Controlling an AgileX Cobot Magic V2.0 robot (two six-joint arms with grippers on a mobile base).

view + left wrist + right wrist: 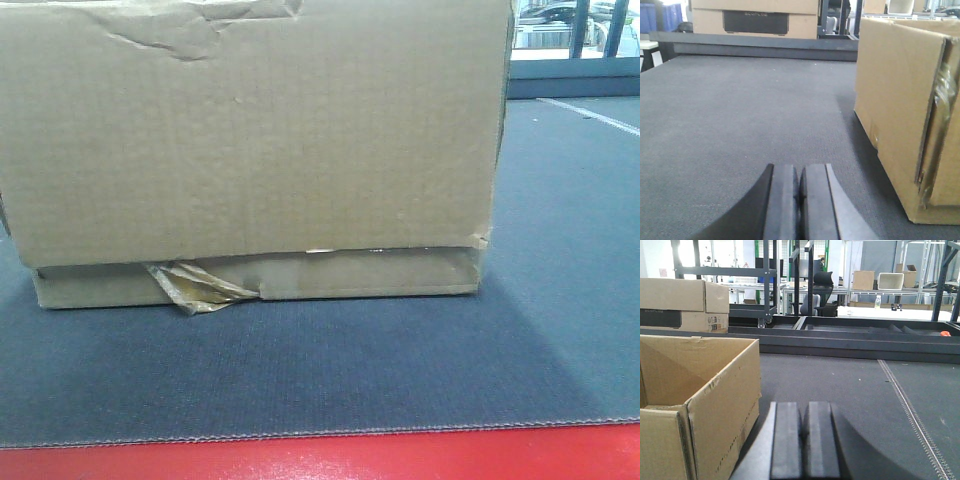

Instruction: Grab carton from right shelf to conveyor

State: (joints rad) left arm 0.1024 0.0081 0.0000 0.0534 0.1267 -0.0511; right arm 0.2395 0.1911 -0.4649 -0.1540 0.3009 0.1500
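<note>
Carton (700, 405): open-topped, contents hidden, standing between both closed jaws.
Left gripper (801, 200): clenched, empty, belt (740, 125) ahead.
Right gripper (804, 440): clenched, empty.

Daylight is blowing out the windows (575, 28) in the front view, while the carton (250, 140) is casting a soft shadow forward onto the conveyor belt (400, 370). Both wrist views are looking slightly soft and grainy.
</note>
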